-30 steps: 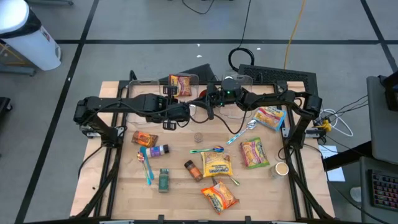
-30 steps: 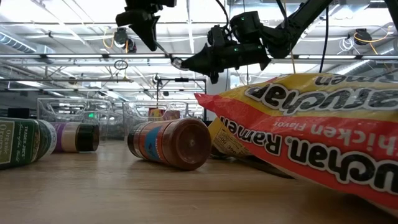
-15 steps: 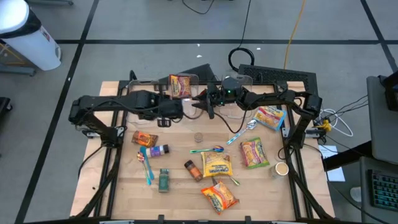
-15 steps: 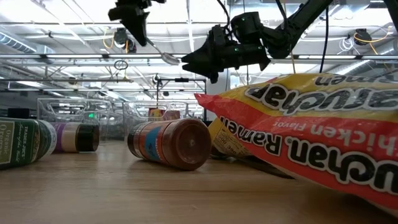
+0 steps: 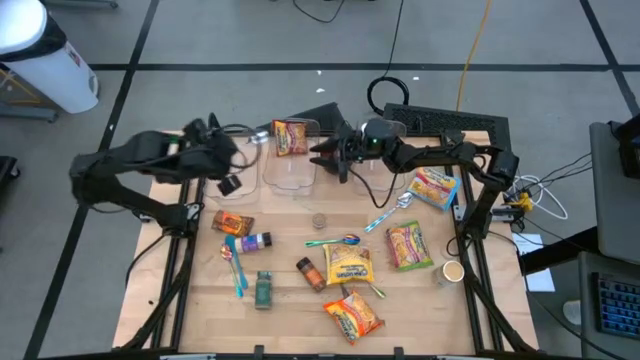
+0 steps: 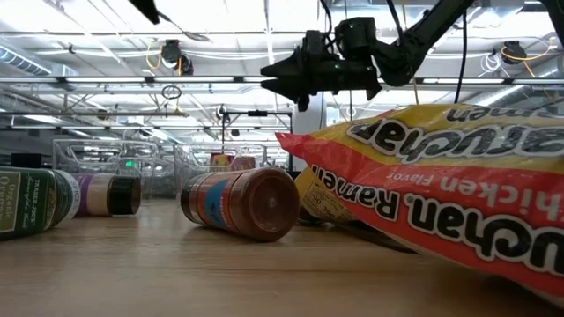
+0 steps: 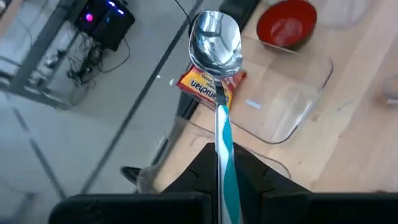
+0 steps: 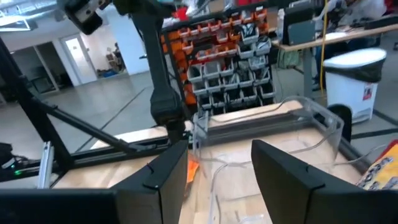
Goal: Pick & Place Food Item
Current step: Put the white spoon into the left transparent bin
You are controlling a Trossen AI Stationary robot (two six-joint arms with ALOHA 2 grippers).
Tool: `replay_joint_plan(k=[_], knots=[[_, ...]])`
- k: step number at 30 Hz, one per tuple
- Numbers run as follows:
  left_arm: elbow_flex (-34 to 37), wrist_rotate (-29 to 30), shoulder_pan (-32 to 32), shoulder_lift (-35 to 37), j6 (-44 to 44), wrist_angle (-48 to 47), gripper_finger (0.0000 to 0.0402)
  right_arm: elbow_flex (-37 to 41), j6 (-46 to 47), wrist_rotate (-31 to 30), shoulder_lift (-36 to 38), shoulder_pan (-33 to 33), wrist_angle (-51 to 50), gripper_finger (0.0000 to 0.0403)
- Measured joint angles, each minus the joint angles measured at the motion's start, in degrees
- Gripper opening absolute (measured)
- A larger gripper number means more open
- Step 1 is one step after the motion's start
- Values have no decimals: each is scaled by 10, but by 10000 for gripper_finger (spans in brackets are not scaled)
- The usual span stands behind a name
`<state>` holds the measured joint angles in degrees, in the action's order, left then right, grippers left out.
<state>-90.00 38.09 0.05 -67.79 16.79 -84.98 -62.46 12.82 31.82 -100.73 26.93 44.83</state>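
Observation:
My left gripper (image 7: 219, 159) is high above the table's far left (image 5: 218, 155), shut on a spoon (image 7: 216, 50) with a silver bowl and a teal-and-white handle. In the low view the spoon (image 6: 192, 36) sticks out near the top edge. My right gripper (image 5: 325, 155) hangs open over the clear containers (image 5: 290, 165) at the far side, its fingers (image 8: 158, 174) apart with nothing between them. One ramen packet (image 5: 290, 137) lies in a clear container. Others lie on the table (image 5: 433, 187), (image 5: 406, 245), (image 5: 352, 315). My left gripper pinches the spoon's teal-and-white handle (image 7: 224, 146) between its two fingers. The spoon runs on along the fingers, its bowl (image 7: 215, 42) at the far end from the gripper. The fingers come from the table's left, slanting down. The spoon is lifted clear of the table.
Spice jars (image 5: 254, 241), (image 5: 310, 273), (image 5: 263, 288) lie on the near left half, with another packet (image 5: 347, 265) and loose coloured spoons (image 5: 335, 241), (image 5: 236, 270). A paper cup (image 5: 453, 270) stands at the right. A red bowl (image 7: 286, 22) sits by the containers.
My right gripper has opened and let go of the spoon's bowl end, staying over the containers. My left gripper, still shut on the handle, has drawn back toward the table's left edge and upward, rolling as it went. The spoon has come away with it.

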Motion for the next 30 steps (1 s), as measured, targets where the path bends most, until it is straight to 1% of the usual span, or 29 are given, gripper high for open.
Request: replay_joint_plan(k=[4, 10, 17, 20, 23, 26, 30], knots=[[65, 37, -20, 57, 104, 2, 22, 0, 0, 0, 0, 9, 21, 170], [203, 75, -31, 129, 265, 38, 22, 0, 0, -2, 0, 12, 60, 165], [354, 119, -31, 176, 413, 79, 22, 0, 0, -2, 0, 11, 99, 165], [401, 147, -31, 189, 452, 116, 26, 0, -1, -2, 0, 11, 119, 165], [435, 174, -25, 195, 465, 149, 27, 0, -4, -2, 0, 11, 137, 165], [452, 180, -2, 195, 469, 164, 20, 0, -4, -2, 0, 11, 144, 165], [456, 181, 40, 192, 474, 170, 19, 0, -4, -3, 0, 11, 146, 165]])
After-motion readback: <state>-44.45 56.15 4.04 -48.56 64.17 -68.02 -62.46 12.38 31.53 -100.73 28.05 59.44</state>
